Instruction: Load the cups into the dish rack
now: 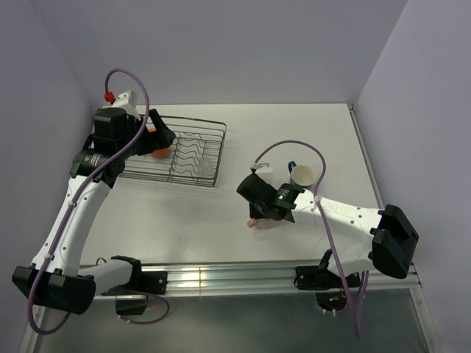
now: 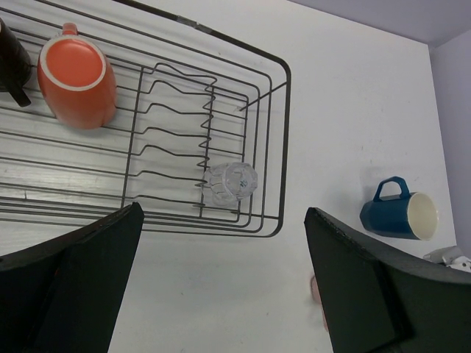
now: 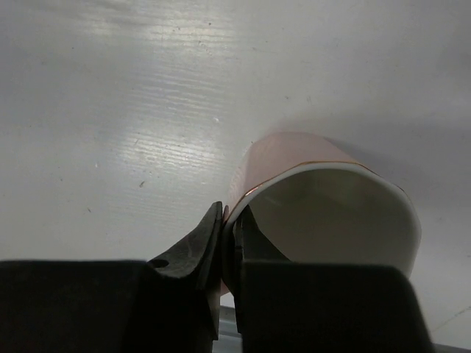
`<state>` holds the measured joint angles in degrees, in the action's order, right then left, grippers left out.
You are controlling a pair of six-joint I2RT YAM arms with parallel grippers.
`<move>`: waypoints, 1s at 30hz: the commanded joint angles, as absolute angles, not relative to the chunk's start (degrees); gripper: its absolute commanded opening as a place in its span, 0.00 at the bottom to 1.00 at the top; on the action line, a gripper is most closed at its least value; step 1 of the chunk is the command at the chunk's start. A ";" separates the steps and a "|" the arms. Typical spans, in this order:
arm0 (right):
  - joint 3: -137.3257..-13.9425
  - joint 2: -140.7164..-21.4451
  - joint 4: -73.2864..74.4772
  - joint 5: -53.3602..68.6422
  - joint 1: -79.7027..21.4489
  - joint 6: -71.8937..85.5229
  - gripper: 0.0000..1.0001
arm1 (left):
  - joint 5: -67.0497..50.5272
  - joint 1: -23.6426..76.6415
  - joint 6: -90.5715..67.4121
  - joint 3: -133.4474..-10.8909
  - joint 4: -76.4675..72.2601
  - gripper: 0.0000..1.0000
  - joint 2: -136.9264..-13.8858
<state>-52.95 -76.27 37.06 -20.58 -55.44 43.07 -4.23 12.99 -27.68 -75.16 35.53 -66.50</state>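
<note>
The pink cup is standing upright on the table, well apart from the rack, and only a thin stretch of its rim is pinched. A slip is judged the main risk. The grip sits at one side of the mouth, so the cup may be swung or twisted out of the fingers once it is lifted, and it may be dropped on the way across. A chip could be caused if the rim is squeezed too hard. The blue cup is standing upright near the right arm and could be knocked if the lift is begun with a sideways swing. At the rack, the upright dividers and the tumbler beside them could be struck if the cup is brought in low. The left arm, placed over the rack's left end, could also be met.

The right gripper is closed almost fully. One finger is seen outside the cup wall and the other inside the mouth, so the pink rim is held between them. The left gripper is spread wide, and nothing is held or touched by it. It hangs above the rack, where the orange cup and a dark cup are already placed.
</note>
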 commanded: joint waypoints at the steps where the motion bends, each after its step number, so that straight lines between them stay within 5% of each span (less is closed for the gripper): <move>1: -56.15 -74.46 37.96 -21.27 -55.02 42.29 0.00 | -6.24 13.27 -27.59 -75.23 32.17 0.99 -65.83; 8: -71.60 -67.95 37.37 -9.09 -50.11 34.02 0.00 | -18.61 12.92 -31.20 -75.50 26.22 0.99 -65.74; 15: -78.74 -71.70 17.53 29.76 -35.34 35.32 0.00 | -44.79 9.32 -39.70 -71.20 4.20 0.99 -66.97; 21: -76.21 -75.75 -15.41 50.96 -28.83 57.24 0.00 | -54.49 9.23 -47.44 -68.29 -13.60 0.99 -68.64; 30: -72.86 -82.35 -51.30 55.90 -24.88 83.30 0.00 | -59.15 9.32 -55.55 -65.92 -27.60 0.99 -69.44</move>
<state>-72.18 -83.42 -27.31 51.77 -26.13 70.52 -55.40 9.34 -52.49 -66.39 -19.55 -70.67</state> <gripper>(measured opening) 0.124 0.992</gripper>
